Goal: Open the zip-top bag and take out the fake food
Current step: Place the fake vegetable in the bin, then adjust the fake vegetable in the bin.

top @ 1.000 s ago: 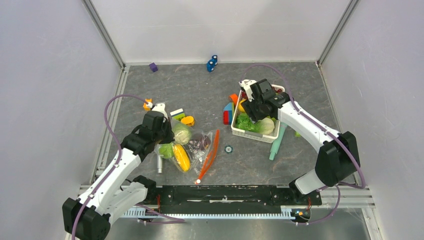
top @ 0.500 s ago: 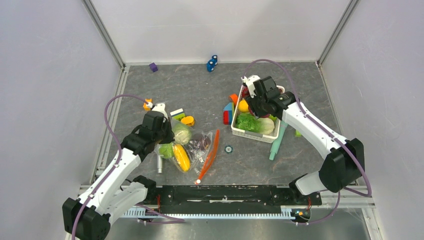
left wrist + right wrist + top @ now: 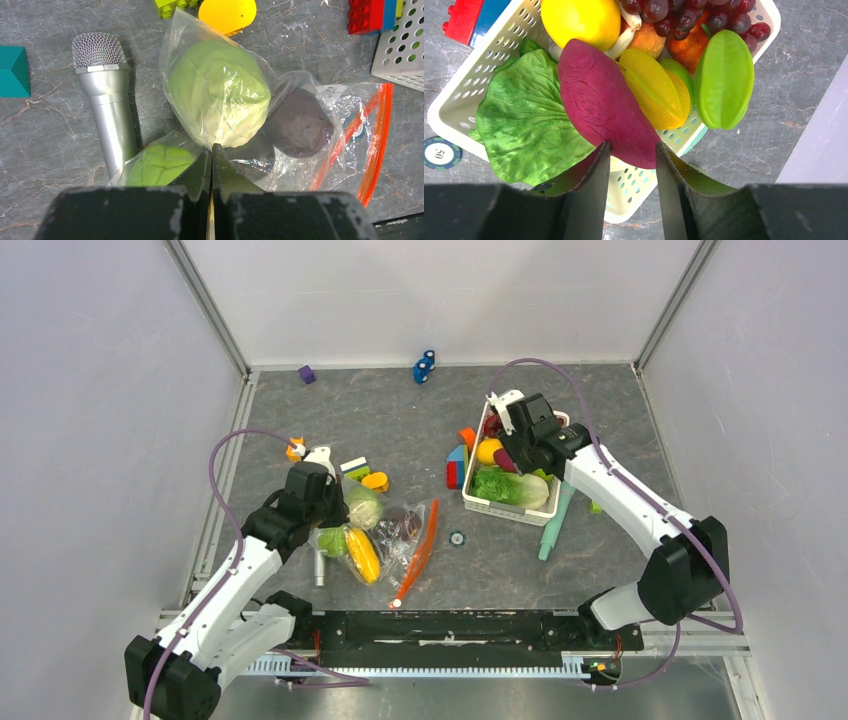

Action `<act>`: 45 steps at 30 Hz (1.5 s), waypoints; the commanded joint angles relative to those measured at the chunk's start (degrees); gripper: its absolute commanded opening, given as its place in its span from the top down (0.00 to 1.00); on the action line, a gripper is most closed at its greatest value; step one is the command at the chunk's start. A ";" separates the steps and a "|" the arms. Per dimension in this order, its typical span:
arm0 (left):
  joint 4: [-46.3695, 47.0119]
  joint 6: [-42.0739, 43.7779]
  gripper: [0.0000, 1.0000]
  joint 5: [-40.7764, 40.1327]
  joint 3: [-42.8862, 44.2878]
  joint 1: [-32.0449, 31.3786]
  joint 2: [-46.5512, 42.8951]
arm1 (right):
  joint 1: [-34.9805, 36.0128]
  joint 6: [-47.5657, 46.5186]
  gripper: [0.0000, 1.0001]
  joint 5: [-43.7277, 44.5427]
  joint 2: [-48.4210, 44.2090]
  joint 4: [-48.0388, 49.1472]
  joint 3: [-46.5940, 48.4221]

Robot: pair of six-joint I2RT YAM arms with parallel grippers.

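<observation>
The clear zip-top bag [image 3: 410,540] lies left of centre, its red-orange zipper strip [image 3: 375,145] toward the basket. Inside it I see fake food: a pale green cabbage [image 3: 217,92], a round green fruit [image 3: 155,165], a dark eggplant [image 3: 300,122] and a yellow corn cob [image 3: 363,554]. My left gripper [image 3: 212,147] is shut on a fold of bag plastic between cabbage and green fruit. A magenta sweet potato [image 3: 604,100] rests in the white basket [image 3: 639,192] on lettuce. Its near end shows between the fingers of my right gripper [image 3: 631,147], which stand apart above it.
The basket also holds lettuce [image 3: 524,120], a yellow fruit [image 3: 581,20], starfruit [image 3: 724,75] and grapes [image 3: 704,17]. A silver microphone [image 3: 107,100] lies left of the bag. Coloured blocks [image 3: 455,468], a poker chip [image 3: 457,537] and a teal stick [image 3: 553,525] surround the basket.
My right gripper has drawn back and up from the basket, its fingers narrowing, and the sweet potato now shows lying in the basket. The left gripper and bag have not moved.
</observation>
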 commanded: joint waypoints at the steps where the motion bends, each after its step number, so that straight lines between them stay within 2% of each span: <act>1: 1.39 2.17 0.98 0.65 1.43 0.35 0.17 | -0.06 -0.19 0.54 1.64 -1.47 0.69 -0.01; 8: 1.41 2.17 0.98 0.65 1.47 0.38 0.20 | -0.08 0.35 0.54 -5.49 -5.33 4.52 -0.86; 18: 1.39 2.18 0.98 0.78 1.42 0.34 0.25 | -1.49 6.68 0.66 -1.57 -7.84 5.31 -3.72; 24: 1.39 2.18 0.98 0.86 1.40 0.40 0.30 | -3.67 10.47 0.54 -3.50 -10.21 9.02 -8.47; 32: 1.39 2.17 0.98 0.95 1.40 0.39 0.30 | -5.51 10.78 0.54 -9.58 -11.51 16.05 -12.49; 45: 1.38 2.22 0.98 0.72 1.42 0.39 0.19 | -5.58 8.40 0.54 -13.10 -6.37 19.39 -12.13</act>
